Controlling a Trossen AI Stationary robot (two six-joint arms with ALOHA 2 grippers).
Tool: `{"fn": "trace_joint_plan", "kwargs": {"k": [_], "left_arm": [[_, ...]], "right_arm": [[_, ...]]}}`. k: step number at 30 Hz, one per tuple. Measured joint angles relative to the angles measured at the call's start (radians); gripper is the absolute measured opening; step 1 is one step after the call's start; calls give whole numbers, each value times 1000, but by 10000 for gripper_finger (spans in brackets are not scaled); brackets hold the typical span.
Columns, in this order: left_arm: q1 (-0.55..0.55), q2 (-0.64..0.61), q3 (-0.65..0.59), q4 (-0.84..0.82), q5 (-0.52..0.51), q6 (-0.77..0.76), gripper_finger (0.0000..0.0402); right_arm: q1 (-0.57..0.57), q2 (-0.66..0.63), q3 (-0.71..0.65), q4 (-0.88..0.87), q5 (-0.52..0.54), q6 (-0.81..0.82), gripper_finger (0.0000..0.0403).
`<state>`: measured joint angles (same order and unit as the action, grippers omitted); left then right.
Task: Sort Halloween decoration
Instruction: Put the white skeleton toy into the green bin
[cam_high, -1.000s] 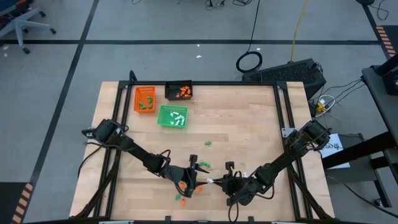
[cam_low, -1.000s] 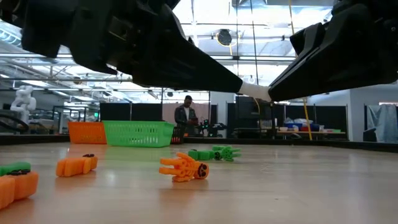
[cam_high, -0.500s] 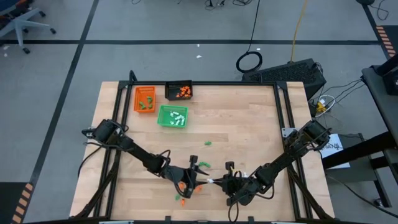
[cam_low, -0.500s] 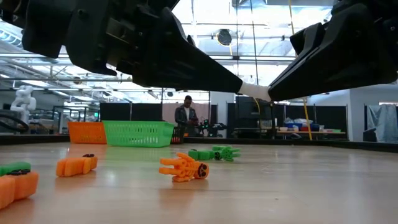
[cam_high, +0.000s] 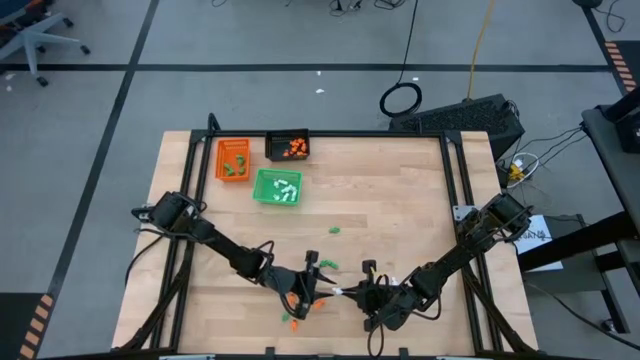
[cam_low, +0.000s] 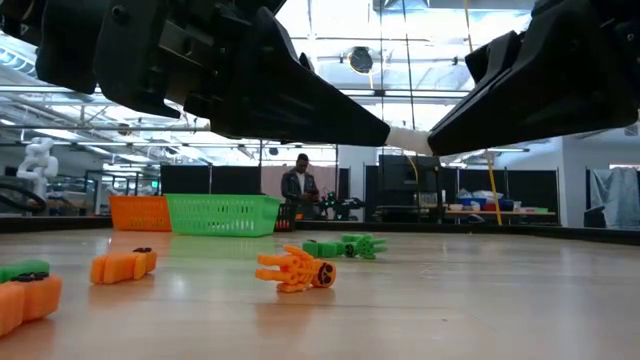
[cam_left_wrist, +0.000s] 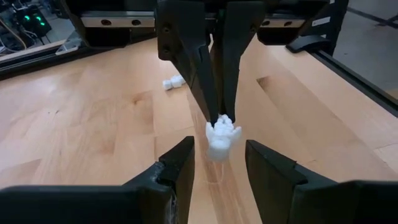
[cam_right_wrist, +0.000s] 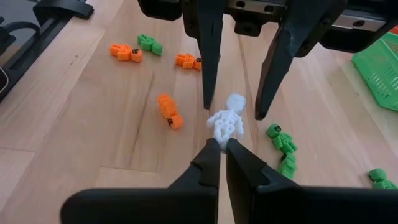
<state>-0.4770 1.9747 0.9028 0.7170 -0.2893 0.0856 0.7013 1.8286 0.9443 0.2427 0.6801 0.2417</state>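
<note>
Right end effector (cam_right_wrist: 222, 144) pinching a white skeleton (cam_right_wrist: 226, 122) near the table (cam_high: 400, 200) front edge, left end effector (cam_left_wrist: 216, 163) fingers spread either side, narrower than before, bare wood beyond

We see bright, even overhead light on the pale table (cam_high: 400, 200), with only soft shadows. In the low view, ceiling lights (cam_low: 360, 60) glare white and both arms read as dark silhouettes. The nearest orange piece (cam_low: 25, 300) is blurred.
</note>
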Motion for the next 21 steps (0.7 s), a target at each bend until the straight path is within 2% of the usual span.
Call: {"fn": "trace_joint_plan", "kwargs": {"k": [13,16,21], "left_arm": [[0,0,0,13,0,6,136],[0,0,0,10,0,6,117],[0,0,0,9,0,9,61]], "right_arm": [[-2,0,0,30,3,-23,0],[-2,0,0,30,3,-23,0],[-2,0,0,30,4,-23,0]]}}
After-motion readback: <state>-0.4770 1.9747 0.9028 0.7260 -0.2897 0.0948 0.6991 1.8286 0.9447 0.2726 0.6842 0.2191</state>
